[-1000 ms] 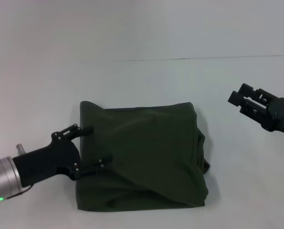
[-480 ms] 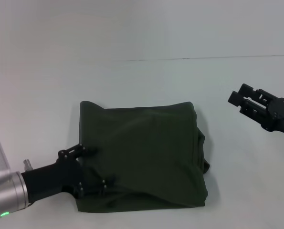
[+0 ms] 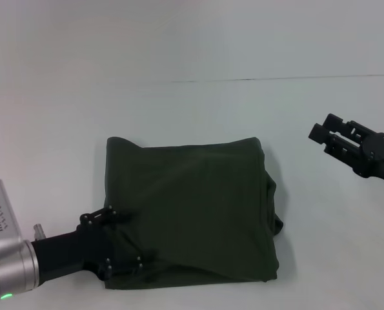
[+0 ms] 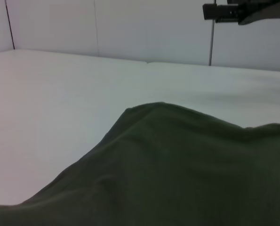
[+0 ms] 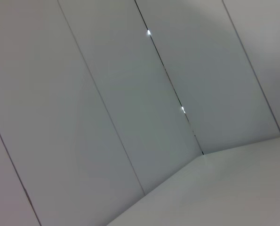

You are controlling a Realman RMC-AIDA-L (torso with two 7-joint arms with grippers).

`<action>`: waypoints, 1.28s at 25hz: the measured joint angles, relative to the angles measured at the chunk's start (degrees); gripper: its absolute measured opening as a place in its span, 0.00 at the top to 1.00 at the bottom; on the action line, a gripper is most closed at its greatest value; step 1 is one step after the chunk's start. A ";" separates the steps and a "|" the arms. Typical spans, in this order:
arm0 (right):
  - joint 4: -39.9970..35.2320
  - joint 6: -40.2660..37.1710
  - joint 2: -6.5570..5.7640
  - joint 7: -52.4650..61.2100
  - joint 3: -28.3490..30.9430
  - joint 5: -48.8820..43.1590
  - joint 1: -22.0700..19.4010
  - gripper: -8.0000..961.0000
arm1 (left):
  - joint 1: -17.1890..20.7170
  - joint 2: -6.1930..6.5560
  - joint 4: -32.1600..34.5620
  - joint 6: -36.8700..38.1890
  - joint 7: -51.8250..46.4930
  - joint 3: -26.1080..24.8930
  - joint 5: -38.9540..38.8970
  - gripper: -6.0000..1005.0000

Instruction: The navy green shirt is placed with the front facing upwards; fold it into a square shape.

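The navy green shirt (image 3: 198, 210) lies folded into a rough square in the middle of the white table, plain side up, with looser layers bunched along its right edge. In the left wrist view the shirt (image 4: 177, 169) fills the near field as dark olive cloth. My left gripper (image 3: 128, 237) is open at the shirt's near left corner, its two fingers spread over the cloth edge and nothing pinched between them. My right gripper (image 3: 323, 127) hangs open above the table to the right of the shirt, well apart from it, and shows far off as the right gripper (image 4: 224, 10) in the left wrist view.
The white table (image 3: 192, 110) spreads bare around the shirt, with a thin seam line (image 3: 275, 79) running across behind it. The right wrist view shows only grey wall panels (image 5: 130, 117) and a strip of table.
My left gripper has slid back along the shirt's left edge toward the near corner, staying open. The shirt's left edge lies flatter. The right arm has not moved.
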 joint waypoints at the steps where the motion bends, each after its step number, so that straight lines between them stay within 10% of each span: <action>1: 0.03 0.00 0.00 0.00 0.00 0.00 0.00 0.36 | 0.00 0.00 -0.03 -0.08 0.00 0.05 0.02 0.12; 32: 0.79 -0.06 0.09 -0.45 0.04 -0.29 -0.17 0.36 | -1.68 -0.17 -3.32 2.40 1.14 6.86 -6.75 0.11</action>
